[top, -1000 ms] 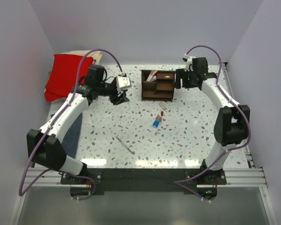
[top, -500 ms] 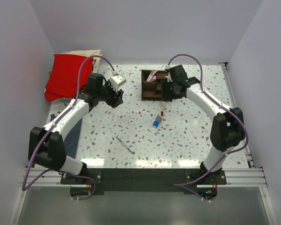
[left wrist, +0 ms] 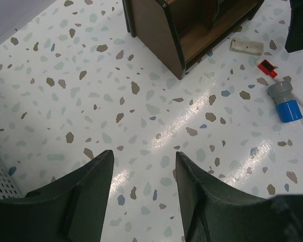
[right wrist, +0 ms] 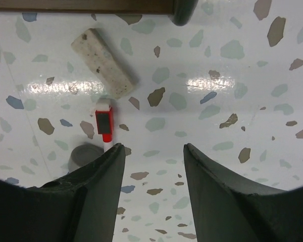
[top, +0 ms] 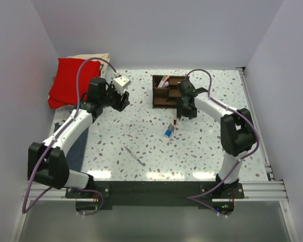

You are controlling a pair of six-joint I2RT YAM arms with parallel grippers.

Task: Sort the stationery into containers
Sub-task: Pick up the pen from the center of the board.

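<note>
The dark brown wooden organizer (top: pixel 170 91) stands at the back middle and holds a pink-red pen. In front of it lie a speckled white eraser (right wrist: pixel 106 70), a white pen with a red cap (right wrist: pixel 104 123) and a stubby blue-and-grey cylinder (top: pixel 168 132). A silvery pen (top: pixel 135 156) lies nearer the front. My right gripper (top: pixel 185 113) is open and empty just in front of the organizer, right of the red-capped pen (top: pixel 175 125). My left gripper (top: pixel 122 102) is open and empty over bare table left of the organizer (left wrist: pixel 192 30). The left wrist view also shows the cylinder (left wrist: pixel 285 103).
A red cloth (top: pixel 70 80) on a beige cloth lies at the back left. A folded blue-grey cloth (top: pixel 79 146) lies under the left arm at the table's left edge. Walls close in the table on three sides.
My right gripper has swung from right of the organizer round to its front, near the eraser and red-capped pen. My left gripper has drawn back a little to the left.
</note>
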